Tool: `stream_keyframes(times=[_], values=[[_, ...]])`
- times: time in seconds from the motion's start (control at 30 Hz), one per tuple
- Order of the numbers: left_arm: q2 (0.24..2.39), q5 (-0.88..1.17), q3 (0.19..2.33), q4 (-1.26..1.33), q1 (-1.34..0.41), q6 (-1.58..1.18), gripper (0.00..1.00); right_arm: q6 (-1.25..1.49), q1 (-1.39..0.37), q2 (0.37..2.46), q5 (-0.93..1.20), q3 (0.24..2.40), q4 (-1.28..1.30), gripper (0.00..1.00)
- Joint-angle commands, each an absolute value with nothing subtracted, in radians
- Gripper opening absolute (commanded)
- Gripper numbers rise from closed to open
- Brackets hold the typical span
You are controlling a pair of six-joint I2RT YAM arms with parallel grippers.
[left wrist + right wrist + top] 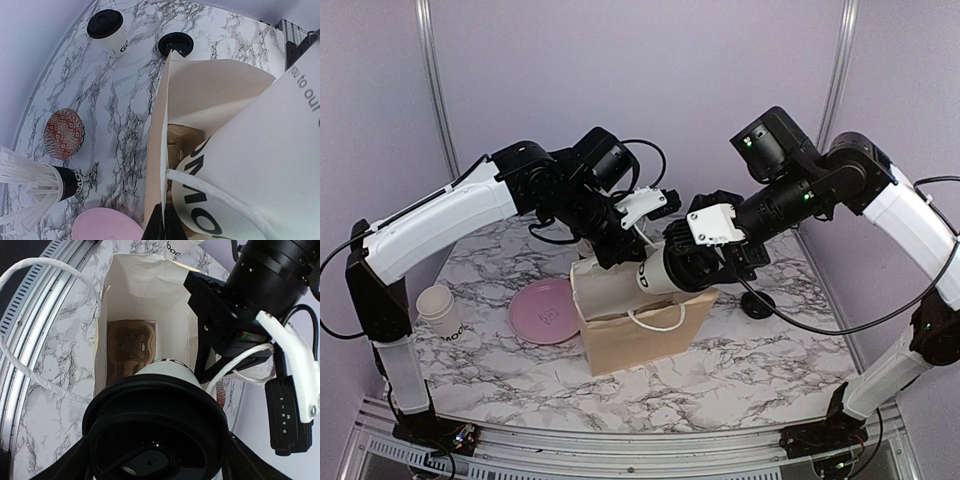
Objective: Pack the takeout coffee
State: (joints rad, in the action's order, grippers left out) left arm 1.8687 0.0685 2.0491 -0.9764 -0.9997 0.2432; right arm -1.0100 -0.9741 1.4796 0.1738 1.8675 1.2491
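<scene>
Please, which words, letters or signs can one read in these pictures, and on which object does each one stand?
"you to our": small print on the takeout coffee, cut at the picture's edge.
"GO": on the lidded white cup at the back.
"MOO": on the lidless white cup.
Too blurred: the mark on the pink plate, the white letters on the black straw cup.

coffee cup point(260, 165): top cut by frame edge | pink plate point(105, 227): cropped btm | lid point(155, 440): btm cropped

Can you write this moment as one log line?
left gripper: shut on paper bag rim | right gripper: holding coffee cup, tilted, at bag mouth | cup: not inside yet
</scene>
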Motion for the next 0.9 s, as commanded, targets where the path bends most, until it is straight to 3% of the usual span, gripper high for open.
stream_keyframes(times=[0.0,0.17,0.57,0.87], values=[[1.878,0.065,2.072,-1.011,-1.016,0.24,0.0,-0.984,-1.039,1.508,0.051,1.858,1.197,0.56],[1.873,0.072,2.08,-1.013,-1.027,0.213,0.02,-0.968,-1.095,1.538,-0.038,1.86,1.213,0.55],[1.729,0.106,2.069,-1.014,-1.098,0.164,0.45,-0.893,-1.173,1.523,-0.12,1.83,1.306,0.54],[1.565,0.182,1.99,-1.011,-1.144,0.177,0.59,-0.862,-1.246,1.508,-0.209,1.783,1.322,0.52]])
